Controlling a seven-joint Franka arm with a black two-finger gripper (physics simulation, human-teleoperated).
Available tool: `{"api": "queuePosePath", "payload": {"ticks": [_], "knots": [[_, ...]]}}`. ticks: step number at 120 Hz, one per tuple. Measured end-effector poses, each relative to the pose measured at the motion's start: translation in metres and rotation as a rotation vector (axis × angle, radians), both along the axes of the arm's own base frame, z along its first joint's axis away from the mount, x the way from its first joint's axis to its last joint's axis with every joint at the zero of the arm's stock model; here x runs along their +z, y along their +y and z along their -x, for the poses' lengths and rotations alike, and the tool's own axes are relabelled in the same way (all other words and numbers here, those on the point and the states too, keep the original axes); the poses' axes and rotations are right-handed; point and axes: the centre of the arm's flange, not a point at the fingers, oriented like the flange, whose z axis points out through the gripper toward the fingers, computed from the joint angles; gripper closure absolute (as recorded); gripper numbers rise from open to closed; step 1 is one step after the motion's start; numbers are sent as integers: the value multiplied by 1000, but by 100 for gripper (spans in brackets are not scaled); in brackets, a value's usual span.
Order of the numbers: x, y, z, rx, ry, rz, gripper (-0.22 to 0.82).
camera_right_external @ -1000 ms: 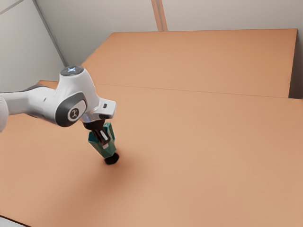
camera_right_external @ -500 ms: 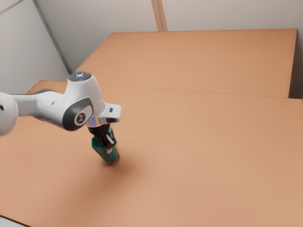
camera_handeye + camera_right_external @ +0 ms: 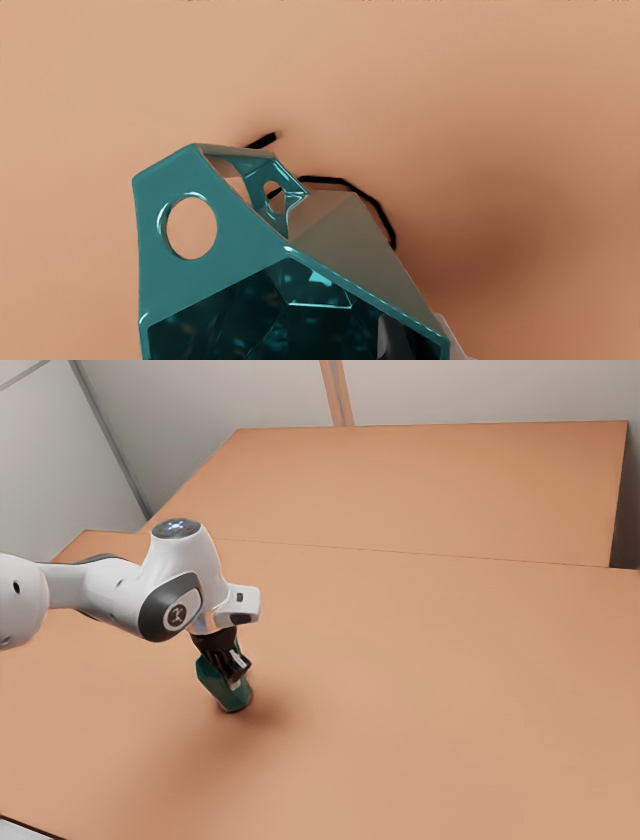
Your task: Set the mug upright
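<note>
Directly below the gripper [image 3: 240,674], the teal mug [image 3: 226,694], upright, its base at the desk [image 3: 420,690]. The gripper is clamped on the mug's wall, one finger [image 3: 390,341] inside, one outside. Glossy body probably stiff, light, slippery; wall near rim suits gripping, though pivoting is possible.

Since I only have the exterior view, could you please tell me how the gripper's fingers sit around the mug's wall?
Observer: In the wrist view, one finger is inside the mug, and the other is outside its wall.
Operator: Thank you; does the mug have any opening beside its mouth?
Observer: Yes, a round hole goes through the flat teal panel there, with the table visible through it.
</note>
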Motion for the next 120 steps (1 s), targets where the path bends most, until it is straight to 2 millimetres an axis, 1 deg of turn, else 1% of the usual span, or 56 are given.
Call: {"api": "queuePosePath", "payload": {"ticks": [13,21,31,42,65,79,86,101,120], "knots": [[3,0,0,7,-9,2,44],[7,0,-1,11,-18,4,33],[15,0,-1,14,-36,7,23],[22,0,-1,16,-52,9,15],[44,1,-2,27,-83,19,7],[70,-1,-16,48,-90,32,5],[82,-6,-21,50,-85,34,4],[95,-13,-28,57,-52,30,3],[123,-16,-50,72,-31,38,2]]}}
